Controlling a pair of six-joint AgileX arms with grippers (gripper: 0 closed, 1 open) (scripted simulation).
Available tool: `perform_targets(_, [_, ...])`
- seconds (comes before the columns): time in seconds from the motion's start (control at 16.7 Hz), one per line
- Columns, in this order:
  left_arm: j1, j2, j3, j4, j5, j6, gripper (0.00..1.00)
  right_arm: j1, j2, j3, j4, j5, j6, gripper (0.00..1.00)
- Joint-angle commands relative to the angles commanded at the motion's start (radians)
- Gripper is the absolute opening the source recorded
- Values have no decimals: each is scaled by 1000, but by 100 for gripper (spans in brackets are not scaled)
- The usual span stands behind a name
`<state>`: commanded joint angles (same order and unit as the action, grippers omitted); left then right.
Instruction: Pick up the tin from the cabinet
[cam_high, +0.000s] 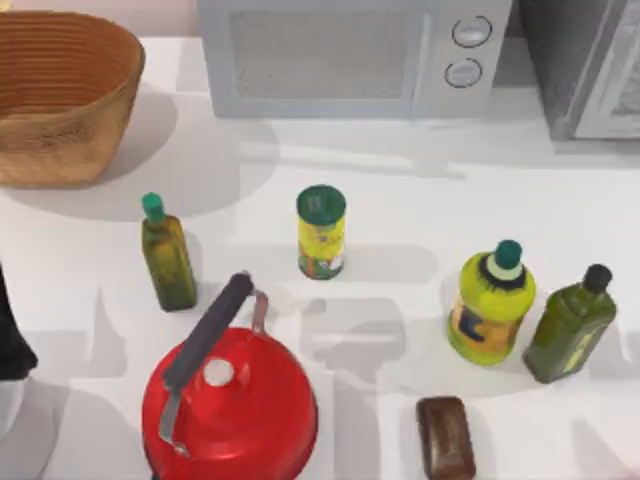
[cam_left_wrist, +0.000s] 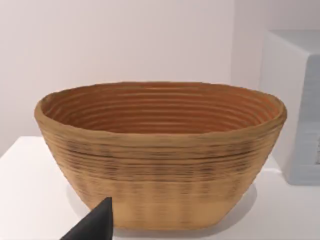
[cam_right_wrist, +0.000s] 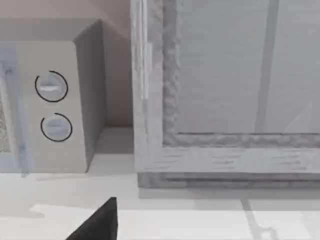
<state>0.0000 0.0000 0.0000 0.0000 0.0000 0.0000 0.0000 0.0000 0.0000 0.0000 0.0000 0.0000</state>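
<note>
The tin (cam_high: 321, 232), a yellow can with a green lid, stands upright in the open on the white tabletop (cam_high: 420, 190). It is not inside the cabinet (cam_high: 585, 70), and it lies well apart from both sets of our jaws. The dark-grey cabinet sits straight ahead of our right arm's jaws, and its paler framed door (cam_right_wrist: 225, 100) looks flush with its frame. We cannot tell whether these jaws are released or clenched, because the right wrist view catches just one dark tip of them.

Beside the cabinet, also ahead of the right jaws, is the white microwave (cam_right_wrist: 55, 105) with its two round knobs. Between the tin and our right side stand a yellow bottle (cam_high: 492, 305) with a green cap and, just beside it, a dark green bottle (cam_high: 572, 325) with a black cap. A brown block (cam_high: 445, 437) lies flat near them.

Towards our left arm (cam_high: 12, 345), seen dark at the tabletop's left edge, a slim olive bottle (cam_high: 168, 255) with a green cap stands upright. A red kettle (cam_high: 230, 405) with a dark handle sits near it.

Our left arm's jaws point at a woven basket (cam_left_wrist: 160, 150), which sits directly ahead of them with the microwave's side beyond it. Here too only one dark tip comes into view, so we cannot tell whether these jaws are released or clenched. Neither set of jaws touches anything.
</note>
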Motion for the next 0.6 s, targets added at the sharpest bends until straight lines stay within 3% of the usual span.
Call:
perform_targets(0.3, [0,0,0,0,0,0,100,10,62,64,-23,8,0,100])
perform_targets(0.6, [0,0,0,0,0,0,100,46,318,376,-106,45,3,100])
